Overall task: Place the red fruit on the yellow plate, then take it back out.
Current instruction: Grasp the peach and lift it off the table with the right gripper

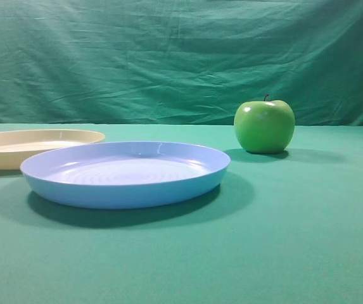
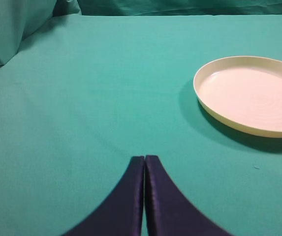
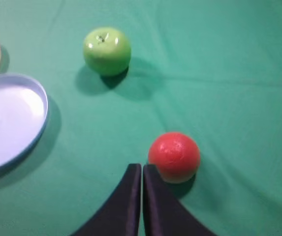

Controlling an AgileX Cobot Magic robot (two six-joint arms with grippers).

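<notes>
The red fruit (image 3: 174, 156) lies on the green cloth in the right wrist view, just right of and beyond my right gripper (image 3: 142, 166), whose dark fingers are pressed together with nothing between them. The fruit does not show in the exterior high view. The yellow plate (image 2: 249, 93) sits bare at the right of the left wrist view, and its rim (image 1: 35, 144) shows at the left edge of the exterior high view. My left gripper (image 2: 144, 158) hovers over bare cloth left of that plate, shut and holding nothing.
A larger light-blue plate (image 1: 125, 172) stands in the foreground of the exterior high view and reappears, as its rim (image 3: 41, 118), at the left of the right wrist view. A green apple (image 1: 264, 125) stands behind it to the right, also as apple (image 3: 107, 50). Green cloth covers table and backdrop.
</notes>
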